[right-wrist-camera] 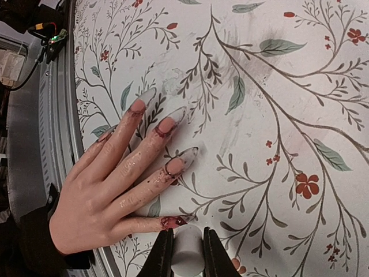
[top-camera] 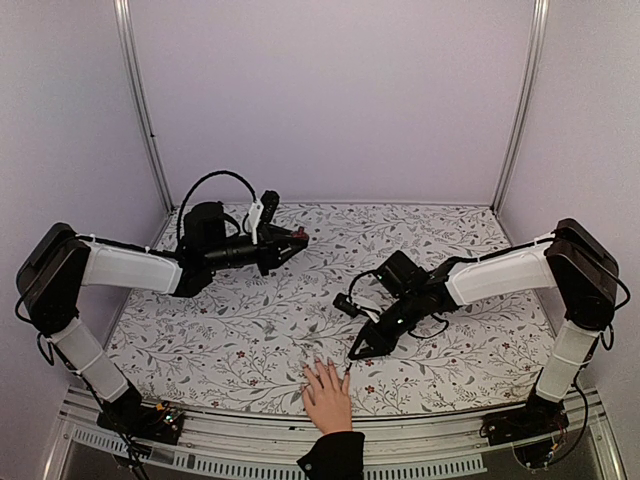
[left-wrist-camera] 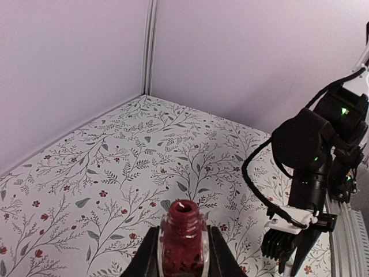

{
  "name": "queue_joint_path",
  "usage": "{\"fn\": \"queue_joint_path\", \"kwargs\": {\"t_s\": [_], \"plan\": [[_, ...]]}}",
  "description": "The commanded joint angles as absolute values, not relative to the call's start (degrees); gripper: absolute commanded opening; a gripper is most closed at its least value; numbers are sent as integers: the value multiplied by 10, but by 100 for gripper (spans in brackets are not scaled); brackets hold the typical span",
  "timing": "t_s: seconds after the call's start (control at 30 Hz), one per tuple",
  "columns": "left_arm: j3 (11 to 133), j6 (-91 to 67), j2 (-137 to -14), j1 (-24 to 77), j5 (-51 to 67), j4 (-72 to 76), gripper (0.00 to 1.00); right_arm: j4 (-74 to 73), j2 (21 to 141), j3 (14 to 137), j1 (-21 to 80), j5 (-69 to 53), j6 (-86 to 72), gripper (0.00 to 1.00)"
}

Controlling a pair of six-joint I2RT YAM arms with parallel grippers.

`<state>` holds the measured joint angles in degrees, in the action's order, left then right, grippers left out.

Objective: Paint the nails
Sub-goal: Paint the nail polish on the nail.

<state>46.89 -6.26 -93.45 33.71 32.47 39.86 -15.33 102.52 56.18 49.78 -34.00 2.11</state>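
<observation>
Dark-red polish bottle [left-wrist-camera: 183, 254], uncapped, in left claw [left-wrist-camera: 183, 236]

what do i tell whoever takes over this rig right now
left gripper: shut on the open red polish bottle, back left of the table.
right gripper: shut on the white cap, right beside the hand; brush tip hidden.
hand: flat, palm down, at the near edge.
done: the nail nearest the cap looks red; red smears sit at the bases of the rest.
left: the other nails look mostly pale and need coating.
</observation>
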Motion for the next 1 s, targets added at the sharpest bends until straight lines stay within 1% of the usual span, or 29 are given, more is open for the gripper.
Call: {"fn": "queue_joint_path", "kwargs": {"t_s": [0.0, 0.57, 0.97], "plan": [[469, -59, -933, 330, 323, 409, 0, -155, 1036, 569, 493, -331, 12, 0], [471, -61, -936, 330, 325, 410, 0, -157, 1036, 571, 489, -321, 10, 0], [470, -61, -938, 330, 326, 410, 0, -145, 1008, 560, 488, -300, 11, 0]]}}
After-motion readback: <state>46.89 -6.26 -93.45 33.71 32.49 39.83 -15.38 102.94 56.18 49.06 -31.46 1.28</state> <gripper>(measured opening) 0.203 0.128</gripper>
